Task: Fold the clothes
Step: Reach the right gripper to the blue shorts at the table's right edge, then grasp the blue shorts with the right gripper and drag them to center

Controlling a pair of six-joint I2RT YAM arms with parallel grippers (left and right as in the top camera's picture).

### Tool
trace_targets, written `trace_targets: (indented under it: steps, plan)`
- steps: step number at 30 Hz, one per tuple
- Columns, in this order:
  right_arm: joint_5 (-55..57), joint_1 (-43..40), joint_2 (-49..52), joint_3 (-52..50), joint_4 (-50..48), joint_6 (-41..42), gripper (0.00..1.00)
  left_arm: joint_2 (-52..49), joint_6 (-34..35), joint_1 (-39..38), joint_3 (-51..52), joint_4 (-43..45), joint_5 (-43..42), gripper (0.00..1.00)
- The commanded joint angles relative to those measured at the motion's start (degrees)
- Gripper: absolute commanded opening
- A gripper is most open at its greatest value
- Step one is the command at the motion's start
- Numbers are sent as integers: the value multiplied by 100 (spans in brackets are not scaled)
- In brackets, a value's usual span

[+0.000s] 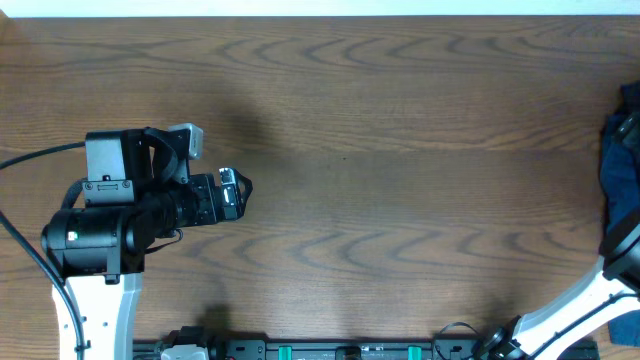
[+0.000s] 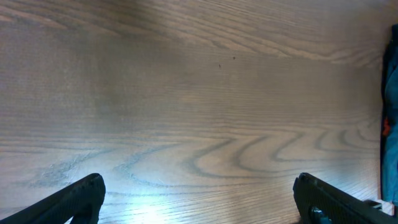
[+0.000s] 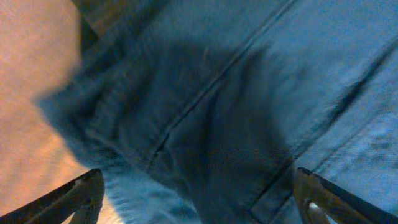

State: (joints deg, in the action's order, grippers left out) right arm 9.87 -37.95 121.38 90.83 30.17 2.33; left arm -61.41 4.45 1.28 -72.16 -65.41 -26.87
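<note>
Blue fabric (image 1: 620, 170) lies bunched at the table's far right edge, darker on top and brighter low down. In the right wrist view, blue fabric (image 3: 249, 81) with stitched seams and a gathered band fills the frame, dark in the middle. I cannot tell whether this is the clothes or a brighter blue heap. My right gripper (image 3: 198, 183) hangs open just above it, with the cloth spread below and nothing pinched between the fingers. My left gripper (image 1: 238, 192) is open over bare wood at the left, far from the fabric, with nothing between its fingers (image 2: 81, 196).
The wooden table (image 1: 380, 150) stretches between the two arms. The left arm's black body (image 1: 110, 220) sits at the left. The right arm's white link (image 1: 570, 310) rises from the bottom right corner. A strip of blue fabric (image 2: 390, 93) shows at the left wrist view's right edge.
</note>
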Motion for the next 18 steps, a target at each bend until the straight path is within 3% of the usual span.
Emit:
trace_targets:
  steps: [1, 2, 5, 7, 8, 13, 18]
  plan:
    - [129, 11, 63, -7, -20, -136, 82, 9, -70, -24, -120, -9, -79, 98]
    - [129, 11, 63, -9, -24, -136, 75, 9, -70, -24, -120, -9, -79, 98]
    - [127, 9, 63, -7, 20, 35, 41, 9, -72, -24, -120, -9, -79, 98]
    - [131, 31, 37, -7, 142, 286, 11, 9, -72, -24, -120, 15, -79, 98]
    - [157, 44, 2, -7, 199, 345, 4, 9, -72, -24, -120, 31, -79, 98]
    - [-17, 127, -551, -7, 339, 710, 1, 11, -72, -24, -120, -4, -79, 98]
    - [-1364, 374, -1598, -7, 348, 754, 1, 11, -72, -24, -122, -15, -120, 98]
